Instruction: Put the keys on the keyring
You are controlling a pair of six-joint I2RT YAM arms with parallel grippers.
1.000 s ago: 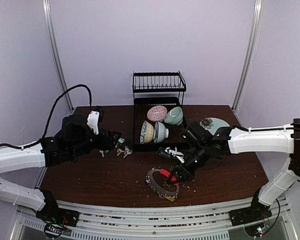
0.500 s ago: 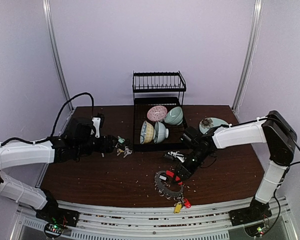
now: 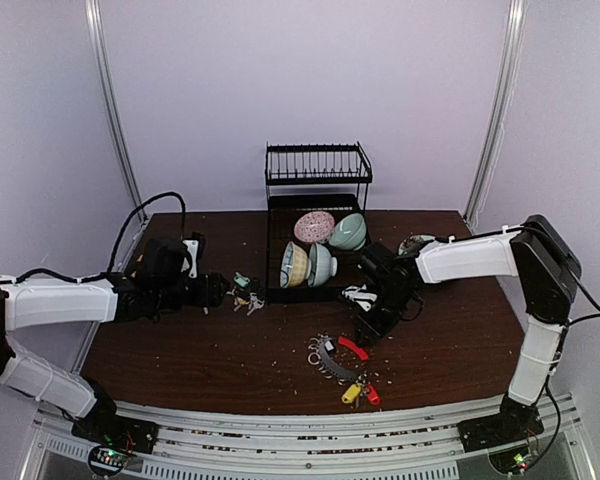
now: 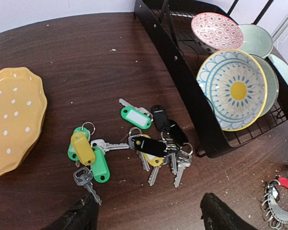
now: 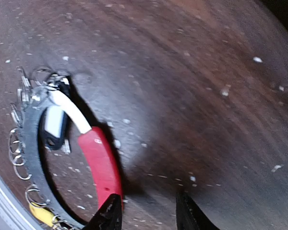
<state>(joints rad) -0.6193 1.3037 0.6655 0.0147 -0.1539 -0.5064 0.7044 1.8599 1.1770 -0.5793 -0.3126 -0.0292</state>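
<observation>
- Left gripper (image 4: 149,216): fingers spread wide, empty; keys (image 4: 134,143) at 12 o'clock.
- Right gripper (image 5: 146,213): fingers apart, empty; keyring (image 5: 93,158) just beside, at 10 o'clock.

Keys (image 4: 134,139) between dish rack (image 4: 182,86) and yellow plate (image 4: 12,120); bare table (image 4: 62,62) toward left hand (image 4: 149,215).

Pale lilac walls (image 3: 300,70) close around me, softly and evenly lit. A silver metal pole climbs the left back corner (image 3: 113,110), another the right (image 3: 497,110). My dark brown wooden table (image 3: 220,350) is speckled with pale crumbs. A black wire dish rack (image 3: 317,165) stands at its far middle. Ribbed aluminium rails (image 3: 300,432) line the near edge.
</observation>
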